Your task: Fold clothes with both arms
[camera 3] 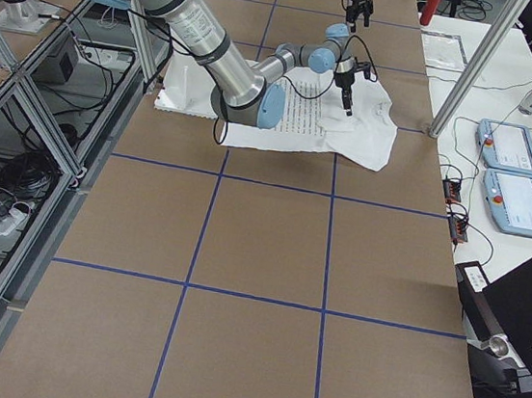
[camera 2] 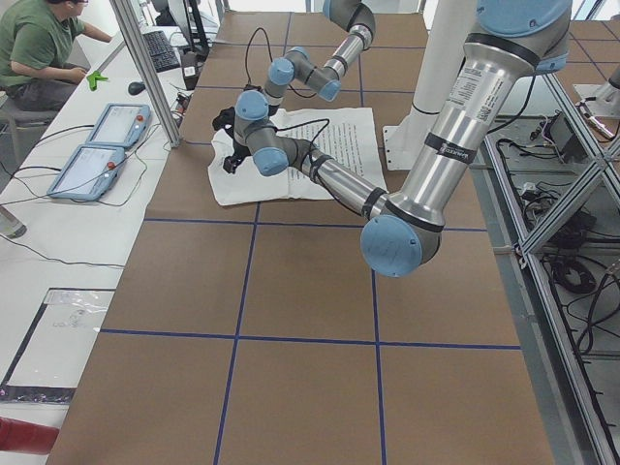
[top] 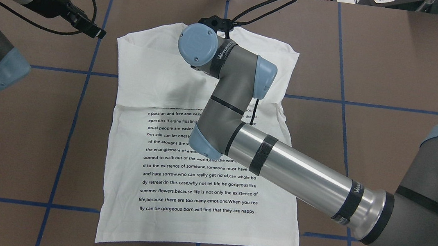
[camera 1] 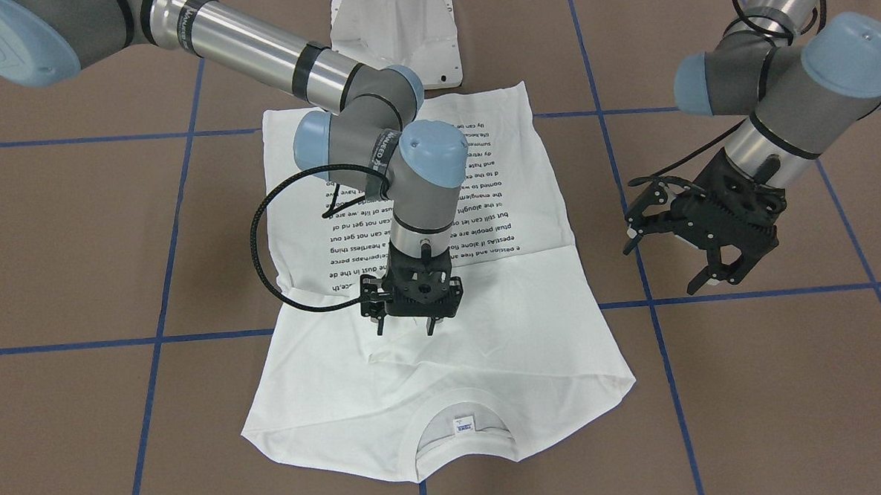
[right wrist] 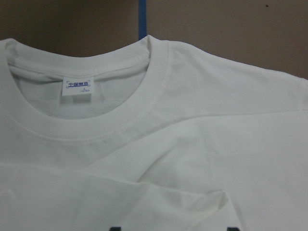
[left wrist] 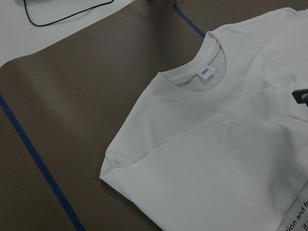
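Exterior front-facing: shirt (camera 1: 533, 325) lies under right gripper (camera 1: 405, 328)

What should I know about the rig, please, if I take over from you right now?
Left gripper: open, empty, over the bare table beside the shirt.
Right gripper: open, pointing down over the shirt's chest, between the printed text and the collar; I cannot tell if it touches the cloth.
Shirt: flat, print up, collar away from the robot, hem by the white pedestal base.
Done: no sleeve sticks out, so both seem folded in.
Left: probably the fold along its length, hem toward collar.
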Motion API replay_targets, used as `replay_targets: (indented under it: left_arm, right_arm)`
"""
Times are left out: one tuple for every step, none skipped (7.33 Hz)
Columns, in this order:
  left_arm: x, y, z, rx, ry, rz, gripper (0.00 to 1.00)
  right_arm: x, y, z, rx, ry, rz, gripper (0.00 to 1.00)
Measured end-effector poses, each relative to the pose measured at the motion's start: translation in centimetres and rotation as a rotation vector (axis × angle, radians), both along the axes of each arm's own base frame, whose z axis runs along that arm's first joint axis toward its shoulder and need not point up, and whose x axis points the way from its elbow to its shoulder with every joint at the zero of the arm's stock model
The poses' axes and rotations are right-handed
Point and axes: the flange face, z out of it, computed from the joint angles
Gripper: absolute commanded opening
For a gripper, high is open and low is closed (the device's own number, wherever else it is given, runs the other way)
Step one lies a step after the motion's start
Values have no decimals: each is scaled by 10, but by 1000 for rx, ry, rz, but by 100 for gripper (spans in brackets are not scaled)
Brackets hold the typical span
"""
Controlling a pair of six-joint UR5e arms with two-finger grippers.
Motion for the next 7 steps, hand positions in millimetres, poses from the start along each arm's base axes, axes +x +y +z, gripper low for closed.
replay_targets:
  left_arm:
    - [0, 0, 0, 0, 0, -1, 100]
    - [0, 0, 0, 0, 0, -2, 100]
    - [0, 0, 0, 0, -1, -3, 100]
    - [0, 0, 0, 0, -1, -4, 100]
    - [0, 0, 0, -1, -1, -5, 100]
    - [0, 0, 0, -2, 0, -6, 100]
    - [0, 0, 0, -2, 1, -7, 100]
  right_arm:
    - [-7, 4, 5, 2, -1, 4, 65]
    - [-13, 9, 6, -2, -4, 7, 60]
    - [-19, 15, 8, -5, -3, 5, 59]
    - [-22, 19, 9, -5, 1, 4, 57]
    - [-24, 21, 11, -2, 6, 4, 43]
    - [-24, 22, 12, 0, 11, 3, 22]
    - [-24, 22, 13, 0, 19, 2, 5]
